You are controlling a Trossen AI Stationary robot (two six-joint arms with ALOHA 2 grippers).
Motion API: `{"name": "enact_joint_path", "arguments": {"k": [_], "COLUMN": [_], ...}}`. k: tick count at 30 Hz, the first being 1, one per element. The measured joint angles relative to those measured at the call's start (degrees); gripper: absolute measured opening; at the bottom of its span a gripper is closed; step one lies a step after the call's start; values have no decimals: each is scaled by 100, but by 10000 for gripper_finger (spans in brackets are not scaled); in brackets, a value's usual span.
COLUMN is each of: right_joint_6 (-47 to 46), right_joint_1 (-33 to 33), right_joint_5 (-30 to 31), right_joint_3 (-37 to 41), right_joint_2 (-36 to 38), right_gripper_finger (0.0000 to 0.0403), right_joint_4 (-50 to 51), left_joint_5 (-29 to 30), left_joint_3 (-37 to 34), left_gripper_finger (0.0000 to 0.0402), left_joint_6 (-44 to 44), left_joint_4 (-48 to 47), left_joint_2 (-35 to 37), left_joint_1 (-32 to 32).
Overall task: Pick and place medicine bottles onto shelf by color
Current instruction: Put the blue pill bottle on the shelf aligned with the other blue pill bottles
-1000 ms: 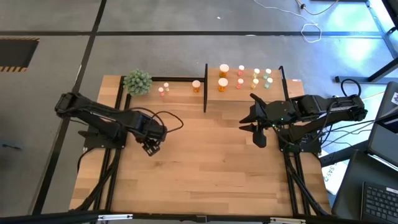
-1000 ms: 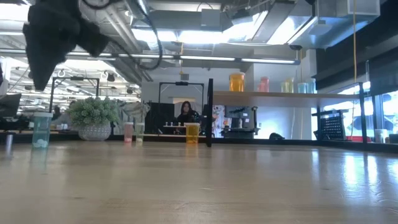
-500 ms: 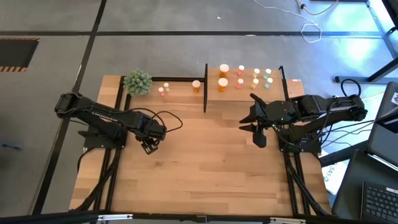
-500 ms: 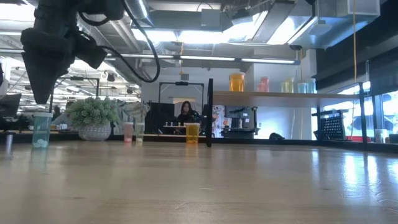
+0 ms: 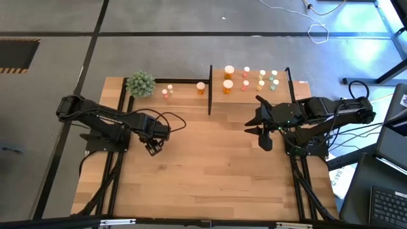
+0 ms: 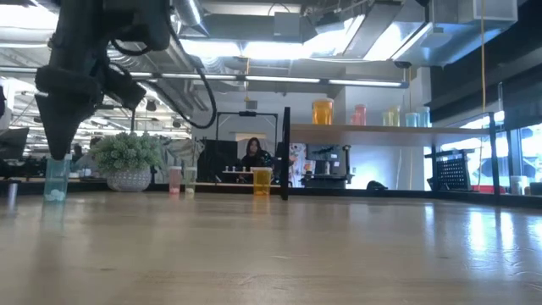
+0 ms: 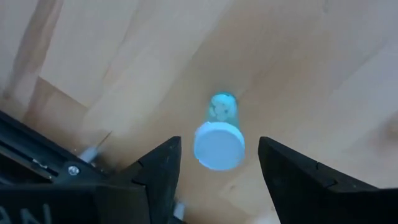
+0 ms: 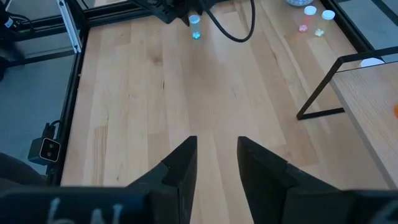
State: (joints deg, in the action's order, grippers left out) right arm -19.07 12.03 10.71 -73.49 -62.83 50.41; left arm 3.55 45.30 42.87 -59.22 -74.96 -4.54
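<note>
Left gripper (image 7: 214,165) hung open above one upright blue-green medicine bottle (image 7: 219,134), gripping nothing. Right gripper (image 8: 216,163) parted, empty. Roughly eight bottles on shelf (image 5: 251,91), three beside it.

Two robot arms (image 5: 108,121), one shelf (image 5: 251,95), one plant ball (image 5: 140,83), about eleven medicine bottles (image 5: 229,72)

No readable text, labels, brand names, numbers or signs in any view. Pale marks show on the dark housing at the edge of both wrist views, too cut off and blurred to read. Bottles carry no legible labels.
</note>
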Motion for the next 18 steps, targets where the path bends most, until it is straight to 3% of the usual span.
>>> {"name": "enact_joint_path", "arguments": {"k": [6, 18], "right_joint_6": [2, 1], "right_joint_1": [-2, -2], "right_joint_5": [1, 0], "right_joint_3": [0, 0], "right_joint_2": [0, 0], "right_gripper_finger": [116, 116], "right_joint_4": [0, -1], "left_joint_5": [-222, -53], "left_joint_3": [-298, -298], "left_gripper_finger": [210, 205], "left_joint_6": [-287, -409], "left_joint_4": [469, 607], "left_joint_2": [0, 0], "left_joint_1": [118, 105]}}
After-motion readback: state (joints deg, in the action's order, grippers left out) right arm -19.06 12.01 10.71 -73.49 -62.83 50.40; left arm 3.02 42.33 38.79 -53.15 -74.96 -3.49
